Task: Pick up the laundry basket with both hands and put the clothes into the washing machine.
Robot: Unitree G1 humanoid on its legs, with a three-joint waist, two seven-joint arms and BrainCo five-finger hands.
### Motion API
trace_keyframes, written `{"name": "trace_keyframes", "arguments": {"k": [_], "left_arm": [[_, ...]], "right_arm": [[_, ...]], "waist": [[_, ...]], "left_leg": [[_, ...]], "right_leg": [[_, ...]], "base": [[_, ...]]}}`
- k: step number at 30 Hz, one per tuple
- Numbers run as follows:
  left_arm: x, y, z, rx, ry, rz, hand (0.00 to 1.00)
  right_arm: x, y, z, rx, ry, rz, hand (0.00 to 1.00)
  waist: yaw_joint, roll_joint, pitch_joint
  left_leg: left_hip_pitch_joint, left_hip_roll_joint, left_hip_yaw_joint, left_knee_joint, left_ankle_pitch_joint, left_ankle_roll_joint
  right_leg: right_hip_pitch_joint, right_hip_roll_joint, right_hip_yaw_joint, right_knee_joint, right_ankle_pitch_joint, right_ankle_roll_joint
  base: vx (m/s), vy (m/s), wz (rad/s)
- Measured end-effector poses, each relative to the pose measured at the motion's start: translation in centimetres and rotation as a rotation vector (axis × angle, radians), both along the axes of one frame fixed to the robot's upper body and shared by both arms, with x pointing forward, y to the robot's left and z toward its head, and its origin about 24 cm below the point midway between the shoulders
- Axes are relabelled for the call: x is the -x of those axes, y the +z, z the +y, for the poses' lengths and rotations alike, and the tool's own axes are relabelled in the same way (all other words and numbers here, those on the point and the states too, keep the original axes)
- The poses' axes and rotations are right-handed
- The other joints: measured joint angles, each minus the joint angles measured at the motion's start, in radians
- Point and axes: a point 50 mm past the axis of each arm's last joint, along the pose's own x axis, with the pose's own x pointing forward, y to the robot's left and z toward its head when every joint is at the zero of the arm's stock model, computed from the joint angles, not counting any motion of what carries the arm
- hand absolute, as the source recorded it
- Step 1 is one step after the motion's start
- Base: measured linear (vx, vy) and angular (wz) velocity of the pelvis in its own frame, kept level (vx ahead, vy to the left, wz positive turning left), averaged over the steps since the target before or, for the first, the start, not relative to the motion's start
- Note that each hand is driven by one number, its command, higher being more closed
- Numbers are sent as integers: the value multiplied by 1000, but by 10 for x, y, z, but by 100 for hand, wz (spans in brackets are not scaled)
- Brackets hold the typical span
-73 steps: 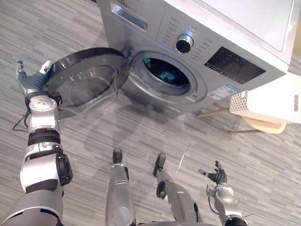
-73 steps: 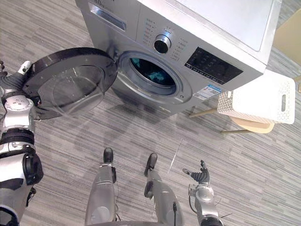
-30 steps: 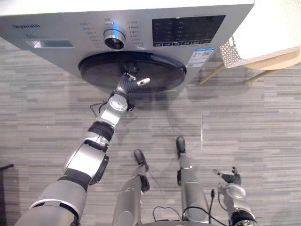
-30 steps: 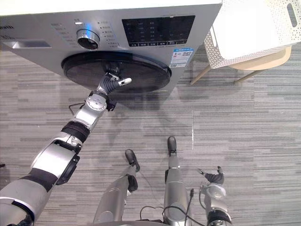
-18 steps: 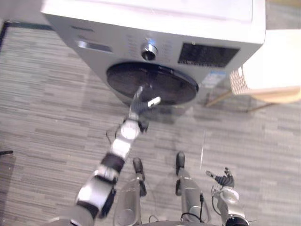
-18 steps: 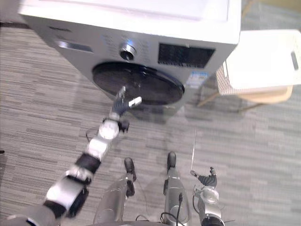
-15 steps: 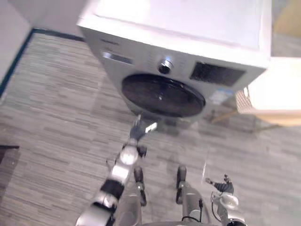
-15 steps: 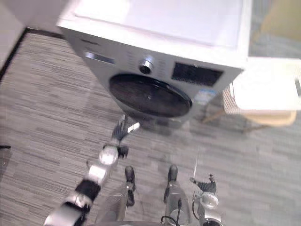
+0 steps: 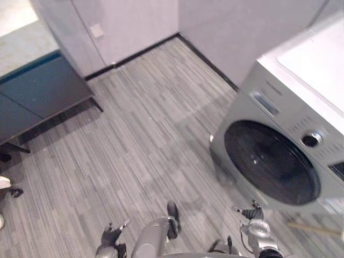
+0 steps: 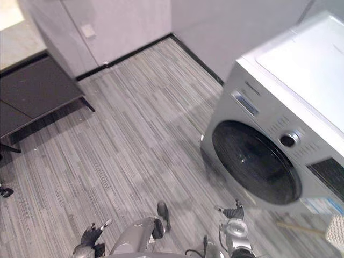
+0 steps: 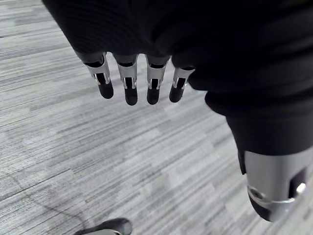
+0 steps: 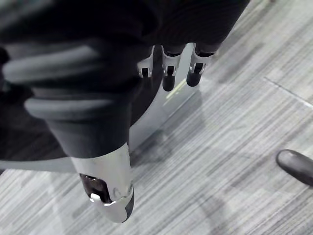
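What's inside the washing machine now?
The washing machine has its round door shut; the dark glass hides whatever is inside, so no contents can be seen.

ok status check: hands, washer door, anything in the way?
Left hand open, empty. Right hand open, empty. Washing machine door shut. Dark cabinet far left, out of the way.

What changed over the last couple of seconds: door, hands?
The washing machine door went from swung wide open to shut. The left hand, which pushed it closed, has let go and dropped low, fingers relaxed and empty. The camera has swung to the robot's left, so the washing machine's new place in the view is not a move of its own. Unchanged: the right hand hangs low, open, holding nothing.
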Motion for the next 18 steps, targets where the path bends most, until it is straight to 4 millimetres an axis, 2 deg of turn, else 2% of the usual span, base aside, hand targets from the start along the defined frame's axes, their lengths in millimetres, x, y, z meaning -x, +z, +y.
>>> {"name": "trace_keyframes", "arguments": {"k": [1,2,3,4,6,7,9,10,11,12,13,14,15,16,17,18], "left_arm": [[-5,3,3,-9,3,-20,0],[-10,6,4,-15,4,-44,0],[-14,8,3,-12,11,-72,0],[-15,9,2,-7,16,-81,0],[-28,11,-4,16,19,-123,0],[-36,13,-6,24,21,-151,0],[-44,15,-9,33,23,-183,0],[-44,15,-9,34,24,-183,0],[-42,15,-10,35,27,-180,0],[-39,14,-12,39,34,-183,0],[-37,15,-12,37,37,-188,0],[-36,14,-14,42,47,-187,0],[-31,12,-22,66,66,-188,0],[-25,11,-25,77,81,-182,0],[-18,8,-31,101,93,-168,0],[-21,9,-31,107,91,-179,0]], "right_arm": [[1,-2,5,-8,17,6,0],[4,-4,8,-14,25,16,0],[0,-2,10,-14,47,6,0],[-1,-1,11,-14,52,1,0],[-8,4,9,-2,77,-27,0],[-8,5,7,4,79,-31,0],[-9,6,5,9,79,-40,0],[-8,6,5,8,80,-37,0],[-6,5,5,7,83,-30,0],[-5,4,8,0,95,-27,0],[-6,5,9,-5,105,-32,0],[-7,9,10,5,129,-54,0],[-18,17,14,10,154,-109,0],[-23,21,17,12,169,-136,0],[-30,28,23,10,198,-179,0],[-32,30,27,5,203,-198,0]], "waist": [[-3,0,1],[-8,4,5],[-16,5,10],[-18,2,12],[-28,-4,21],[-37,-6,27],[-59,-21,47],[-60,-25,50],[-60,-25,51],[-60,-27,48],[-63,-25,46],[-64,-11,48],[-62,20,47],[-55,37,45],[-21,43,45],[-6,39,45]], "left_leg": [[28,-1,-35,-19,0,-1],[58,-7,-79,-45,3,-2],[108,-17,-115,-80,5,-4],[134,-25,-130,-95,6,-6],[204,-59,-196,-138,4,-5],[225,-69,-233,-142,4,-5],[292,-108,-323,-165,-5,-13],[313,-114,-341,-168,-16,-21],[344,-116,-376,-159,-46,-41],[363,-106,-397,-128,-81,-98],[359,-101,-396,-92,-94,-121],[298,-77,-361,60,-103,-135],[199,-10,-275,289,-87,-159],[157,35,-225,405,-57,-174],[102,131,-149,580,20,-164],[64,195,-111,667,10,-162]], "right_leg": [[-53,47,101,79,-35,59],[-92,100,154,115,-74,90],[-143,154,188,116,-107,83],[-171,177,199,101,-117,90],[-301,254,255,-67,-106,105],[-330,282,299,-186,-73,124],[-346,300,399,-411,42,138],[-349,300,423,-428,64,130],[-353,293,438,-414,99,98],[-347,293,421,-385,144,68],[-338,287,408,-375,183,63],[-323,294,361,-342,212,48],[-282,322,327,-353,179,26],[-257,353,317,-364,168,13],[-207,397,330,-381,149,-15],[-152,417,328,-404,139,-30]], "base": [[313,162,99],[302,58,101],[305,45,87],[320,35,84],[371,1,104],[372,-35,135],[388,-70,143],[466,-141,136],[484,-209,128],[632,-297,130],[630,-327,127],[634,-333,95],[512,-249,61],[526,-195,-24],[509,-153,-51],[492,-154,-43]]}}
